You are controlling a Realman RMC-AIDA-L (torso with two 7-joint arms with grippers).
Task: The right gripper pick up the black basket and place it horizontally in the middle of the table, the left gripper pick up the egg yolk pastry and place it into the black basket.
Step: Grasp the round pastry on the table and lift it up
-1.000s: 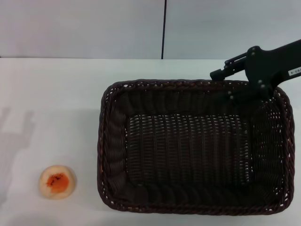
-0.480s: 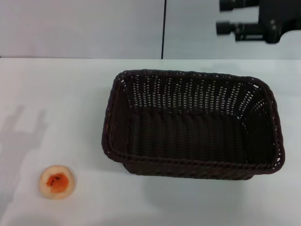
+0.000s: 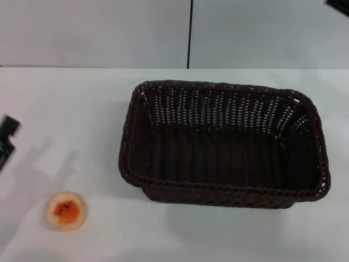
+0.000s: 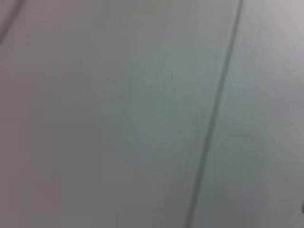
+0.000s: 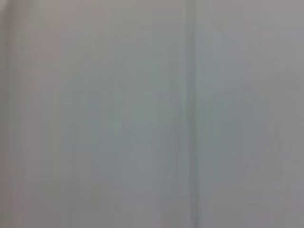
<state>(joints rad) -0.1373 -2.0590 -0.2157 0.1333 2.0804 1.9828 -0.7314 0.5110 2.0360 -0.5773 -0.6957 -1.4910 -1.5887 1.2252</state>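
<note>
left gripper [image 3: 6,141] entered; black basket [image 3: 223,144] upright, dark woven.

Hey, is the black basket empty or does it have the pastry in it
Empty. The black basket shows only bare woven floor; the egg yolk pastry sits outside on the table.

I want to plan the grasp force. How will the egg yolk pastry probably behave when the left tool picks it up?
The egg yolk pastry looks like a soft baked bun, so it probably dents or crumbles under a hard squeeze. Being small, it is likely light. It seems to lie flat on the table, so it should not roll, though a push may slide it.
</note>
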